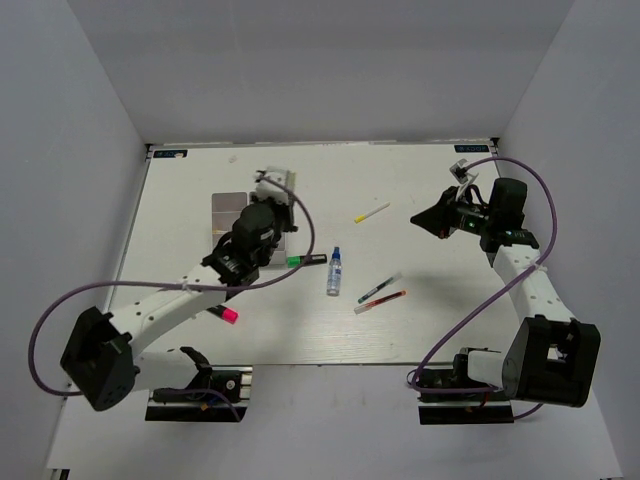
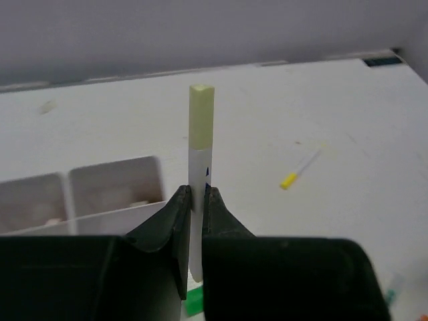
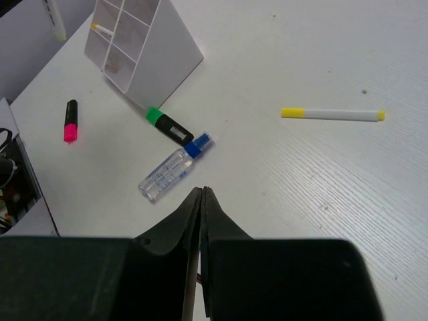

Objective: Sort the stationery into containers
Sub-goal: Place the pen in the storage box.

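While upright, pen (image 2: 200,150) in left jaws (right closed)

Top cam: my left arm (image 1: 190,290) covers most of the tray (image 1: 228,205), can't see inside. Left wrist: pen (image 2: 200,140) bottom end visible btwn the fingers (image 2: 167,221); bits (image 2: 138,200) in the tray too blurry to ID. Right wrist: tray top cut off by frame edge.

White divided tray (image 3: 175,55), pale-tipped pen (image 2: 200,130) upright nearby, green highlighter (image 3: 168,125) beside it
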{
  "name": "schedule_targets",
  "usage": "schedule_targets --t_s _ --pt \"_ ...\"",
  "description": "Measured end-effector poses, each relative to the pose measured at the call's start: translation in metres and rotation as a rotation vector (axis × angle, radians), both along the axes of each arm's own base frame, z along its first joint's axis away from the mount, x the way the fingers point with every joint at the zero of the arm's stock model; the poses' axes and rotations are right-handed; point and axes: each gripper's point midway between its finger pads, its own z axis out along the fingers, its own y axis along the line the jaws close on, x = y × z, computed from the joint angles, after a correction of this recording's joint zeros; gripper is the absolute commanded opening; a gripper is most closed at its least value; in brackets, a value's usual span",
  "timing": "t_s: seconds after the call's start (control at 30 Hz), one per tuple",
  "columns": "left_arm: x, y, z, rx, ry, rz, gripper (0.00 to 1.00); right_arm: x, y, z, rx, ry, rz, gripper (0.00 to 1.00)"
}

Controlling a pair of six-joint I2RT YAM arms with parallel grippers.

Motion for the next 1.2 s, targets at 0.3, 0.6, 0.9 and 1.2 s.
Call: schedule_targets --t_s 0.3,0.6,0.9,1.2 --pt "-0.003 0.123 -0.023 -0.075 -0.091 0.504 0.00 -0.005 0.007 0.004 0.035 -0.010 0.065 0.06" --pt "0.019 0.166 -0.042 -0.096 -0.105 0.739 0.00 -0.012 0.010 -0.003 0.045 0.004 0.092 0.06" --pt "0.032 0.187 -0.086 -0.106 -0.055 0.890 0.00 -0.015 0.010 -0.006 0.043 -0.003 0.107 0.08" --pt "0.042 0.187 -0.096 -0.152 -0.051 0.925 0.12 -0.015 0.011 -0.012 0.046 0.015 0.123 0.34"
